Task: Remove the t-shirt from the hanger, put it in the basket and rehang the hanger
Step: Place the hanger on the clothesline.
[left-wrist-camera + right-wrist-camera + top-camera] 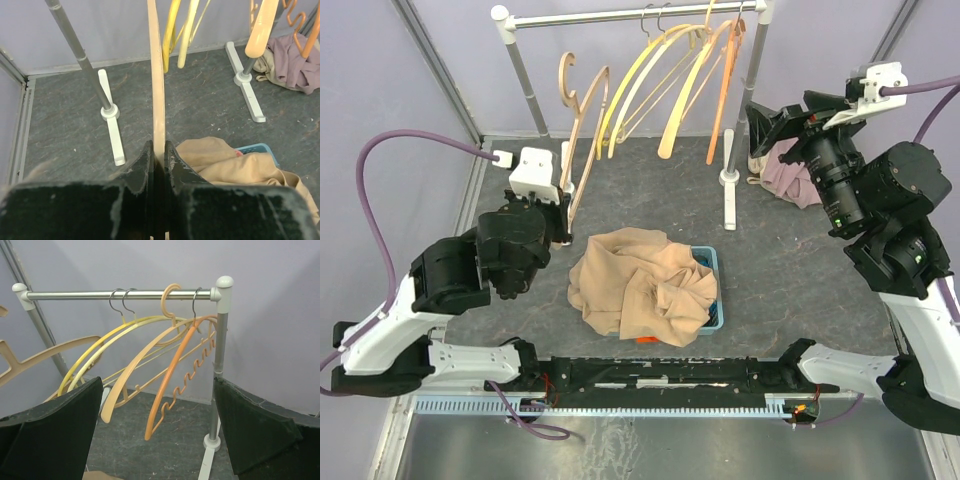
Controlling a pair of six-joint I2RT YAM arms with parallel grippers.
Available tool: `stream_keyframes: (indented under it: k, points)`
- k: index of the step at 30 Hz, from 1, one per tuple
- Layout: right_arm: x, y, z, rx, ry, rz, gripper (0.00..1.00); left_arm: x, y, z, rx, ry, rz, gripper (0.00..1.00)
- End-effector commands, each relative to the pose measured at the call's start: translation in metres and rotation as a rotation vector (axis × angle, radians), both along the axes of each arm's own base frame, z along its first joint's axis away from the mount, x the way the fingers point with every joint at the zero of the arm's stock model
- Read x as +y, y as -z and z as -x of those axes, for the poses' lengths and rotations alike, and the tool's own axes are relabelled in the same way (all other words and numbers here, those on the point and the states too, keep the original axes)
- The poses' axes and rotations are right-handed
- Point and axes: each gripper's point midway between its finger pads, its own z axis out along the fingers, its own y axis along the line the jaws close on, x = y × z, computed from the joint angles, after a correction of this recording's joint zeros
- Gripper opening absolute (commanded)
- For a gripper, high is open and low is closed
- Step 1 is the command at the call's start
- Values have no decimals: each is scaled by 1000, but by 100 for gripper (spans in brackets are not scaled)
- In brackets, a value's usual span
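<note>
Well, one crumpled tan t-shirt [642,285] lies heaped over the blue plastic basket [715,262], off any hanger. Five hangers: four curved hangers [176,360] on the steel rail [100,294], and one pale wooden hanger [157,90] pinched by the left gripper [159,157]. The right gripper [157,390] has its jaws spread.

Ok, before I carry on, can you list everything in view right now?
t-shirt: one, tan, crumpled over the basket, on no hanger.
basket: one, blue, table centre, mostly covered.
held hanger: one, pale wood, off the rail.
rail hangers: four (two yellow, one peach, one orange), hooked on the rack.
rack: one, silver with white feet, at the back.
clothes pile: one, mauve and beige, back right.
left gripper: shut on the held hanger.
right gripper: open, facing the rack.
</note>
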Motion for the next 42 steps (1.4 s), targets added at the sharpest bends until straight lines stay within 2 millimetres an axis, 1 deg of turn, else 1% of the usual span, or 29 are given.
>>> stream_keyframes:
  k: [1, 4, 6, 9, 16, 19, 20, 22, 24, 25, 28, 33, 38, 42]
  points:
    - [-1, -13, 6, -39, -23, -45, 99, 8, -9, -6, -32, -61, 56, 3]
    - [-1, -13, 8, -41, -25, -54, 99, 0, -3, -12, -26, -49, 46, 3]
    - [-2, -13, 9, -40, -28, -57, 99, -7, 2, -20, -14, -37, 37, 3]
    - [-3, -13, 11, -39, -32, -63, 99, -14, 10, -37, 1, -22, 41, 3]
    - [-8, -12, 17, -31, -33, -67, 99, -21, 13, -80, -14, -9, 32, 3]
    - [-11, -13, 20, -32, -32, -67, 99, -20, 11, -100, -28, -8, 32, 3]
    - [-12, -13, 21, -32, -32, -68, 99, -25, 10, -108, -30, 14, 34, 3]
    - [-14, -13, 23, -32, -30, -69, 99, -23, 8, -123, -30, 19, 35, 3]
    - [-15, -13, 25, -31, -30, -68, 99, -22, 2, -135, -40, 21, 33, 3]
    - [-16, -12, 26, -30, -30, -64, 99, -22, -6, -139, -60, 23, 33, 3]
    - [-19, -11, 27, -29, -23, -65, 99, -25, -21, -147, -101, 34, 25, 3]
    - [-20, -12, 29, -33, -22, -65, 99, -33, -36, -153, -136, 64, 25, 3]
    - [-20, -14, 28, -41, -22, -63, 99, -36, -38, -151, -137, 82, 37, 3]
    - [-18, -15, 27, -43, -27, -62, 99, -31, -41, -148, -145, 72, 36, 3]
